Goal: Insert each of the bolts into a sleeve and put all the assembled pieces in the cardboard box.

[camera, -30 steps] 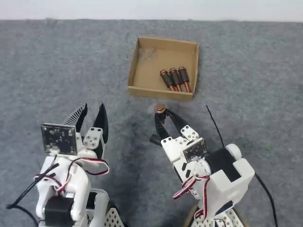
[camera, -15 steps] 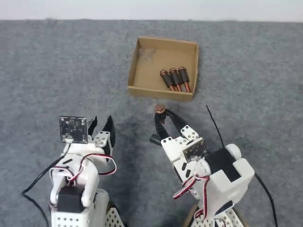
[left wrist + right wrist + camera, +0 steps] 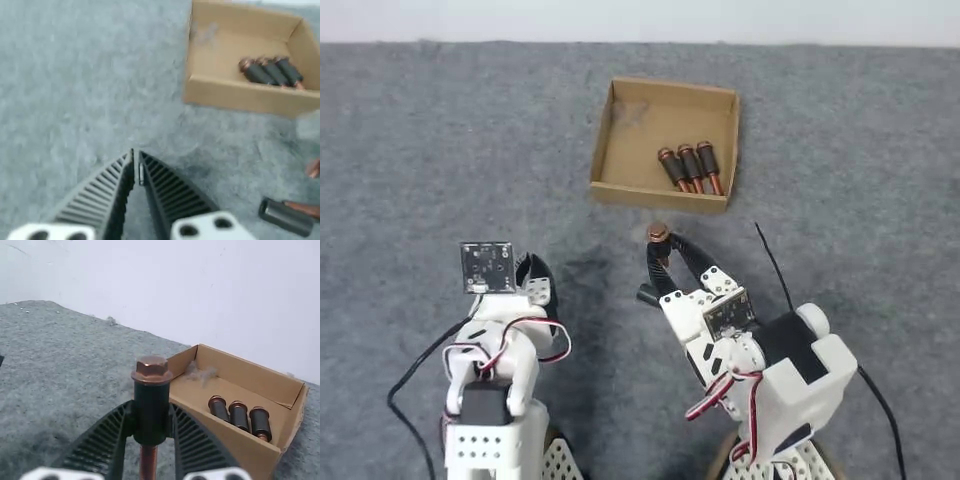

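Left gripper (image 3: 135, 167) has drawn back toward its base; we see its jaws now closed on nothing. Right gripper (image 3: 150, 422) clamps the sleeved bolt (image 3: 151, 395) upright, just short of the cardboard box (image 3: 603, 135). Three assembled pieces (image 3: 688, 168) lie inside. This is not the last; another sleeve and bolt remain on the table.

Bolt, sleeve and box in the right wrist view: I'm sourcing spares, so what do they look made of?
The hex-headed bolt looks like copper-coloured metal, perhaps plated: smooth reddish sheen. The black cylindrical sleeve around it is matte, probably plastic or rubber. The open brown box is plain cardboard: dull tan walls, folded corners.
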Action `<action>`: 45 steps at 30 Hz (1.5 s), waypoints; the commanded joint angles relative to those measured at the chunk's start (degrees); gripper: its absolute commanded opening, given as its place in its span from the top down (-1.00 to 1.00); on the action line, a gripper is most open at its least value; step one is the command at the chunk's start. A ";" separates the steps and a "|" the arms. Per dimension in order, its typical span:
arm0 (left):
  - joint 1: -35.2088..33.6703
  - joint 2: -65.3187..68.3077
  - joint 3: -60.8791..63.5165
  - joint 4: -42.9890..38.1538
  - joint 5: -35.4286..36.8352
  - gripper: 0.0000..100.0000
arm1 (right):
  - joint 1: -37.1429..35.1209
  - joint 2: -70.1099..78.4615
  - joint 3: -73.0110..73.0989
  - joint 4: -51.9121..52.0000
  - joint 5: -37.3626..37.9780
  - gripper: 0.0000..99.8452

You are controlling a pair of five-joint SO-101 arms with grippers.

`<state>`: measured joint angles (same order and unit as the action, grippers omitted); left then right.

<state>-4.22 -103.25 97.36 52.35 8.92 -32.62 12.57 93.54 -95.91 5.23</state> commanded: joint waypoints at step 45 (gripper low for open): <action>0.09 -0.79 -0.84 4.13 0.09 0.98 | 7.25 0.66 -82.73 100.35 0.53 0.99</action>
<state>-4.40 -103.25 97.36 57.54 8.92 -25.67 14.95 19.78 -1.67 5.41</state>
